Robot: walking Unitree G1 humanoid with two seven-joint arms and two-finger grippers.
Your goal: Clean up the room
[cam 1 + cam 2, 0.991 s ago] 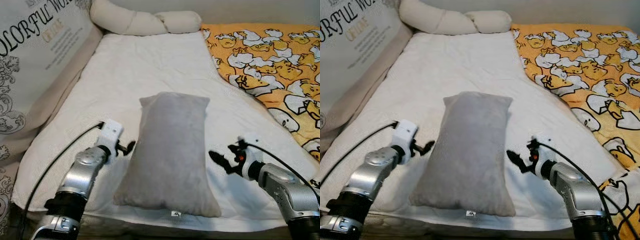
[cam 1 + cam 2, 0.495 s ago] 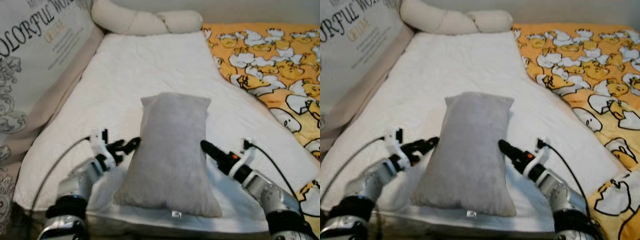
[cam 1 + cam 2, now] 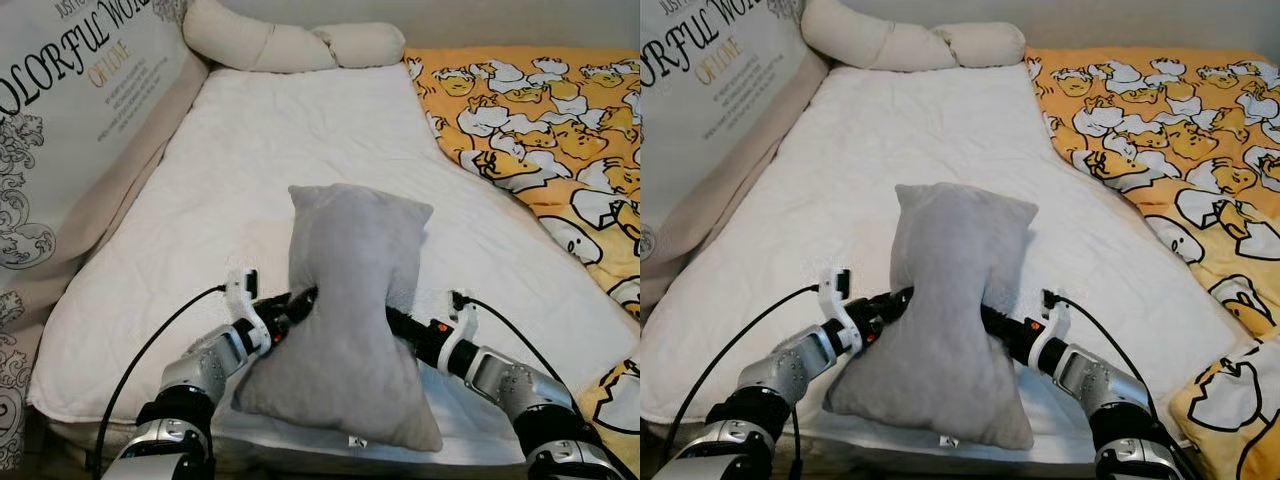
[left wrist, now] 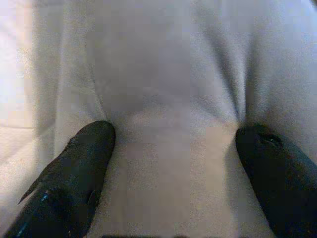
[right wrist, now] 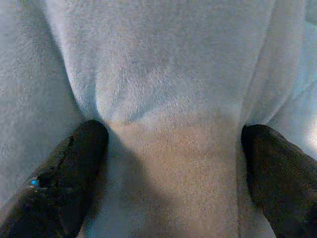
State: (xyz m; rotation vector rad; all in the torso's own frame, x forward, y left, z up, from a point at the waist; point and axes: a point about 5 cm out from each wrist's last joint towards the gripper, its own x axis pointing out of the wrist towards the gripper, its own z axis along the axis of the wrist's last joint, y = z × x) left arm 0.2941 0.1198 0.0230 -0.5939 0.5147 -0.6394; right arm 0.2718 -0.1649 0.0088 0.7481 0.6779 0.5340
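Pillow pinched at mid-length by both end effectors

Grey pillow lies lengthwise on the white mattress of the bed, near the front edge, with its far end raised slightly and its waist squeezed narrow. A small tag shows at its near bottom edge.

Left end effector presses into the pillow's left side at the waist. In the left wrist view its 2 black fingers stand wide apart, each tip dented into the grey fabric, with a fold of pillow bulging between them. Spread is wide, and the fingers are in contact with the pillow rather than closed around it.

Right end effector presses into the pillow's right side at the same height. The right wrist view shows the same arrangement: 2 fingers far apart, tips sunk into the fabric, pillow material filling the gap.

Both silver arms reach in from the near edge of the bed, each with a black cable looping back from the wrist.

Surroundings: a long cream bolster lies across the head of the bed. A yellow duck-print blanket covers the right side of the mattress, well apart from the pillow. A large printed cushion with lettering and scrollwork leans along the left side.
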